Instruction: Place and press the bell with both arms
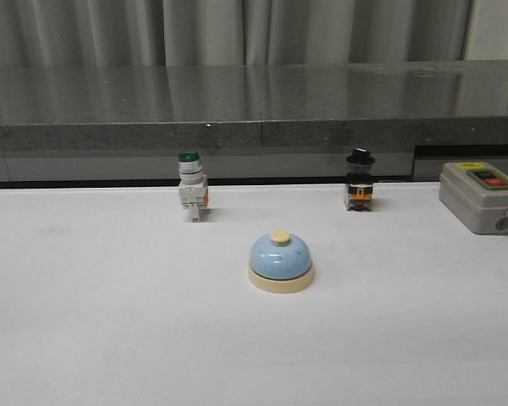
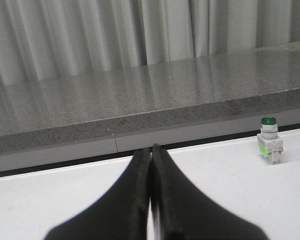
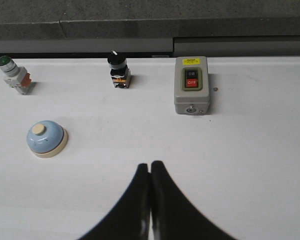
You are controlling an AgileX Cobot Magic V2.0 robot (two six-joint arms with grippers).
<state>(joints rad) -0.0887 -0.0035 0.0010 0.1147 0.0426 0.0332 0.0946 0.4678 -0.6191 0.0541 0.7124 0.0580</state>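
Four small devices stood on a white table (image 1: pixel 110 338) as both arms hung back from the work. Only one carried legible writing: a grey box (image 3: pixel 191 85) at the far right bore a yellow label too small to read, and below it a dark button marked "ON" above a red button marked "OFF", with a round keyhole-like fitting near its lower edge. The bell (image 1: pixel 280 261), a light-blue dome on a cream base with a cream button on top, sat upright near the middle of the table, well apart from everything else and touched by nothing. Behind it to the left stood a white switch with a green cap (image 1: pixel 191 194), orange showing at its base; behind it to the right stood a black knob switch (image 1: pixel 360 178) with an orange band low on its body. All three far items lined up along the table's back edge, in front of a dark speckled counter (image 1: pixel 254 106) and pale curtains (image 1: pixel 237 30).

Neither arm appeared in the front view. Seen from its own wrist camera, the left gripper (image 2: pixel 150 152) had its two black fingers pressed together with no gap, holding nothing, above bare table with the green-capped switch off to one side. Its counterpart, the right gripper (image 3: pixel 150 166), likewise had its fingers closed flat against each other and empty, poised over the near part of the table, clear of the bell.
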